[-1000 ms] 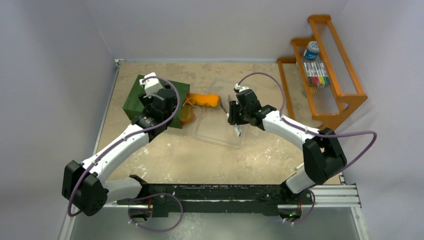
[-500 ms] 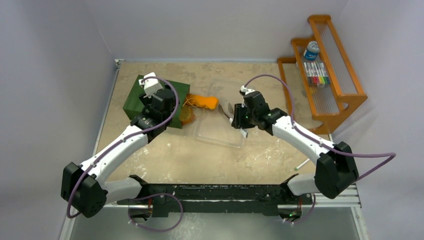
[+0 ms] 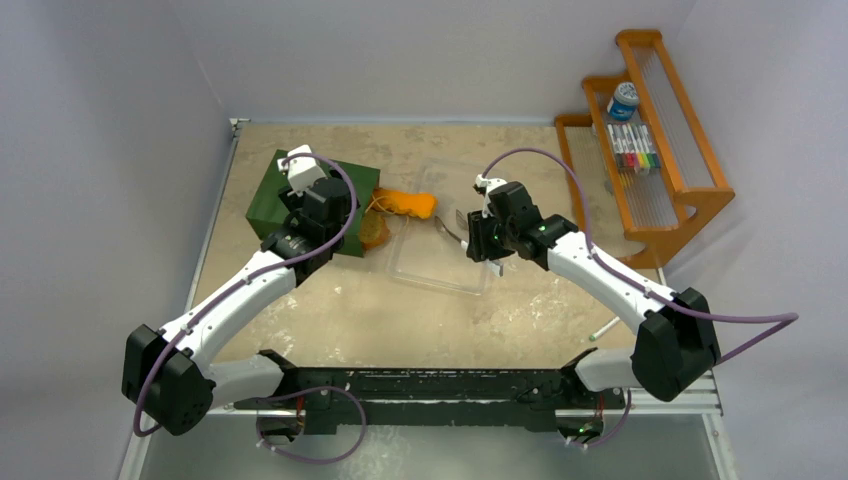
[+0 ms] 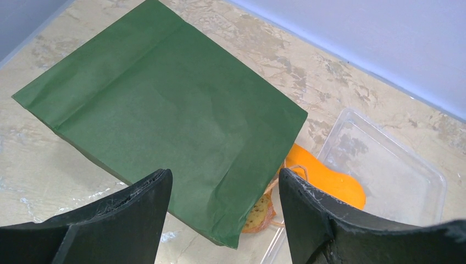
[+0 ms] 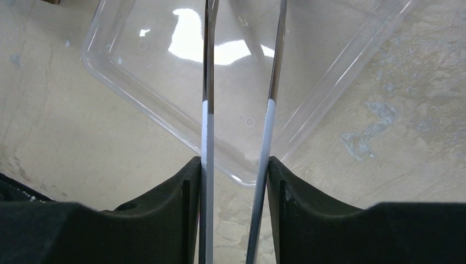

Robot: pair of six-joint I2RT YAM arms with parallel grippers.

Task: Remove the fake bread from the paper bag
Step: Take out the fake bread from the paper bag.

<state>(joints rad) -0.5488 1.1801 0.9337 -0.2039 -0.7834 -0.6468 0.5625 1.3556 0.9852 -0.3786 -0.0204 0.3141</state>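
Observation:
The dark green paper bag lies flat at the back left, and it also fills the left wrist view. An orange loaf of fake bread sticks out of its mouth onto the clear tray's corner. A tan slice lies at the mouth among the string handles. My left gripper is open and empty above the bag's mouth end. My right gripper is shut on metal tongs, whose tips hang over the tray, apart from the bread.
A clear plastic tray sits mid-table, right of the bag. A wooden rack with markers and a blue-lidded jar stands at the back right. A small white stick lies near the right arm's base.
My right gripper has moved right with the tongs, away from the orange loaf, to the tray's right side. The left arm, bag and bread have not moved.

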